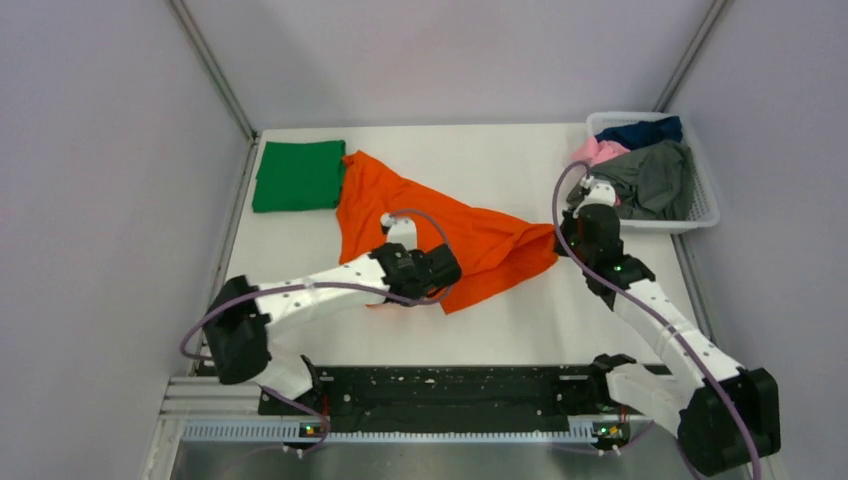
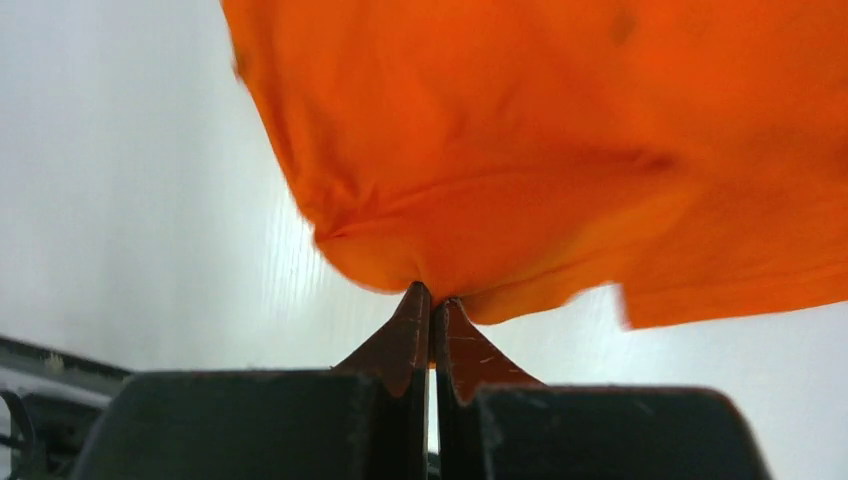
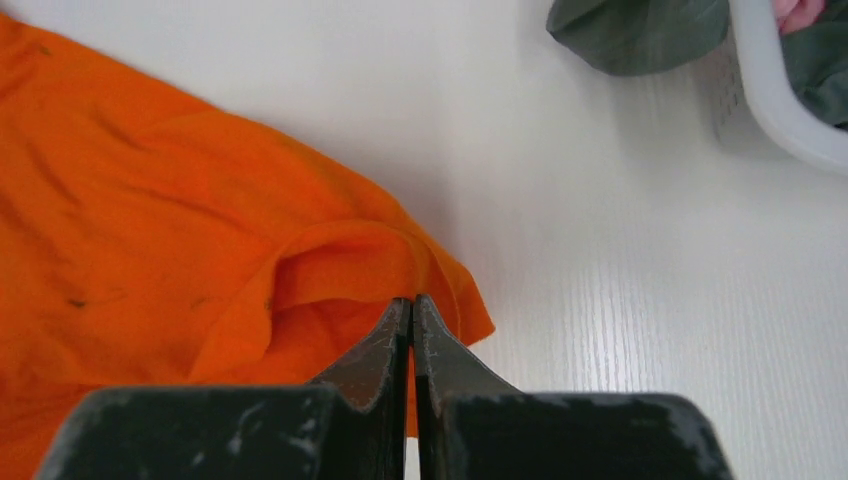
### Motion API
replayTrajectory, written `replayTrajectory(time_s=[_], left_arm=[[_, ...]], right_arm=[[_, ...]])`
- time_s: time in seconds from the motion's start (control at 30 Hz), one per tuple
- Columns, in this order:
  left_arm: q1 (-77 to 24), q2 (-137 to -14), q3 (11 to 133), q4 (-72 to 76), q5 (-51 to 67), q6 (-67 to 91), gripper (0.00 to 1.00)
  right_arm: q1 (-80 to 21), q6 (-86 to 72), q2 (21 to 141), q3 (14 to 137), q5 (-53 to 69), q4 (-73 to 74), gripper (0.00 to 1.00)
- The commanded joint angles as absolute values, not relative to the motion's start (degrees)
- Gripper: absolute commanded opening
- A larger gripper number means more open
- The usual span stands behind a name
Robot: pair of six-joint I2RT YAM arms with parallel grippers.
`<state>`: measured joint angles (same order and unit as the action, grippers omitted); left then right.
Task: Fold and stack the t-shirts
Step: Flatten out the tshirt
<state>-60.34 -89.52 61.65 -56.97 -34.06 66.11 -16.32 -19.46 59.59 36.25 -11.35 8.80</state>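
Note:
The bright orange t-shirt (image 1: 440, 225) lies spread and rumpled across the middle of the table. My left gripper (image 1: 447, 272) is shut on its near edge; the left wrist view shows the cloth (image 2: 560, 150) bunched at the tips of the left gripper (image 2: 433, 292). My right gripper (image 1: 560, 243) is shut on the shirt's right corner; the right wrist view shows the cloth (image 3: 200, 260) pinched at the tips of the right gripper (image 3: 411, 302). A folded green t-shirt (image 1: 298, 175) lies at the far left. Grey (image 1: 655, 180), pink (image 1: 598, 151) and navy (image 1: 640, 131) shirts sit in the basket.
The white lattice basket (image 1: 705, 212) stands at the far right edge of the table; its rim (image 3: 790, 110) and a grey fold (image 3: 640, 25) show in the right wrist view. Grey walls close in the table on the left, back and right.

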Motion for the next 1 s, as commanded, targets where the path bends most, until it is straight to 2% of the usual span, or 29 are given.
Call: replayTrajectory(time_s=[0.0,0.07,0.17,0.3,0.47,0.67,0.77,0.9,0.97], left_arm=[[-60.23,-76.01,76.27,-68.76,-58.68,66.77,0.0],[-60.22,-71.72,79.82,-65.89,-63.22,60.07,0.0],[-60.21,-64.19,80.84,-53.95,-65.45,45.16,0.0],[-60.27,-51.81,78.27,-33.65,-53.3,25.13,0.0],[-60.33,-44.12,81.84,-27.37,-36.48,16.97,0.0],[-60.25,-47.03,99.11,-31.57,-14.94,11.99,0.0],[-60.23,-52.15,111.18,-35.91,-8.74,9.89,0.0],[-60.22,-59.11,124.11,-38.94,-11.69,7.05,0.0],[-60.25,-60.87,126.31,-37.58,-15.47,5.31,0.0]], right_arm=[[-15.83,-18.14,52.24,43.09,-8.52,11.57,0.0],[-15.9,-18.14,49.51,46.07,-7.67,13.33,0.0],[-15.95,-17.37,45.95,51.1,-5.38,16.08,0.0],[-15.86,-16.32,43.4,59.01,-1.87,18.52,0.0],[-15.86,-16.52,40.92,69.14,4.14,22.39,0.0],[-15.9,-16.48,37.37,78.37,7.3,24.18,0.0],[-15.89,-16.61,36.32,82.01,8.32,24.46,0.0],[-15.88,-16.8,36.48,85.58,8.44,25.86,0.0],[-15.89,-16.74,36.71,86.45,7.84,26.34,0.0]])
